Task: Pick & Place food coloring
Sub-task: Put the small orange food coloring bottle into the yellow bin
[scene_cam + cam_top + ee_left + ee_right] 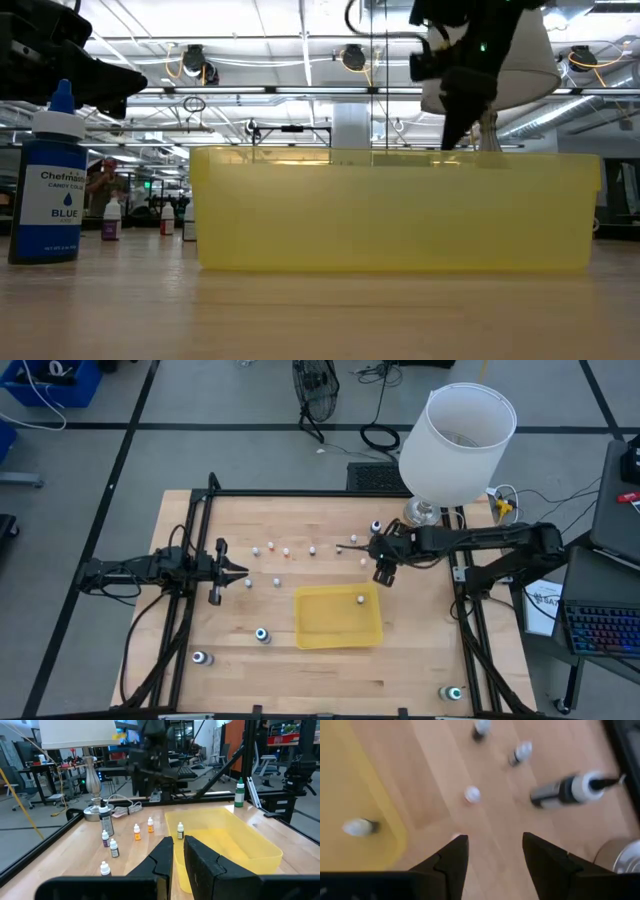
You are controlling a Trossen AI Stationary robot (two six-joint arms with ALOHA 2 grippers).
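The right hand [384,574] hung empty with its fingers spread just beyond the far rim of the yellow tray [310,628], in which one small whitish bottle [360,599] already stood near the far right corner, while the left hand [240,571] waited slightly open at the table's left side. The rest of the food coloring [285,550] stood scattered on the table [420,650] beyond and beside the tray, mostly upright with long axes vertical and caps up. For the next pick, the spread fingers should probably descend straight over one upright bottle, straddle its body, and close squarely, because these tiny bottles would tip easily.
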